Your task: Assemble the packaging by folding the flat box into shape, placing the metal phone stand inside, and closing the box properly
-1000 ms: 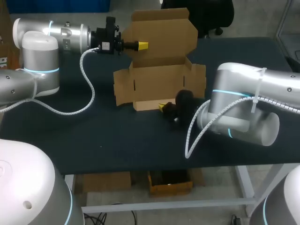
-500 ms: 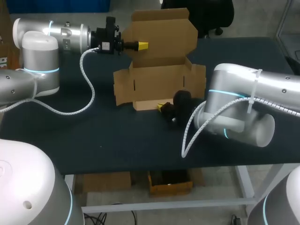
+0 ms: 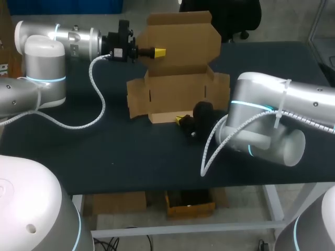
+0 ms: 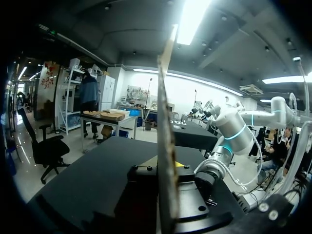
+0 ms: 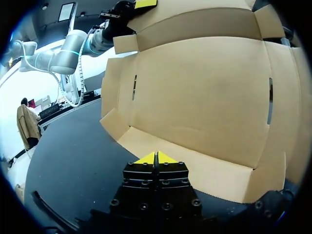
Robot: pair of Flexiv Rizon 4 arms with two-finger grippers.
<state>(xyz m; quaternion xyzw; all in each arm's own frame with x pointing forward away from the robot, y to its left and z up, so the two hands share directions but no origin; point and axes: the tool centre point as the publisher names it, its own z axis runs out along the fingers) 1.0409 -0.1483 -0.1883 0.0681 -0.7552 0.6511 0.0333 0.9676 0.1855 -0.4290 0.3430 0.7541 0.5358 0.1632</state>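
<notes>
Currently on the worktop: one cardboard box, part-folded, with its base and side flaps spread low and its lid panel upright at the far side.

- **Left end effector:** closed on the lid panel's edge, holding it up.
- **Right end effector:** fingers pressed together with nothing between them, tips touching the front flap.
- **Metal phone stand:** not seen in any view.
- **Risks, as judged:** the closed tips may skid the front flap along the worktop instead of raising it. That would drag the box and could pull the lid panel out of the left grip or crease it. The unsupported side flaps may splay.
- **Markings:** no legible print or label on the cardboard.
</notes>
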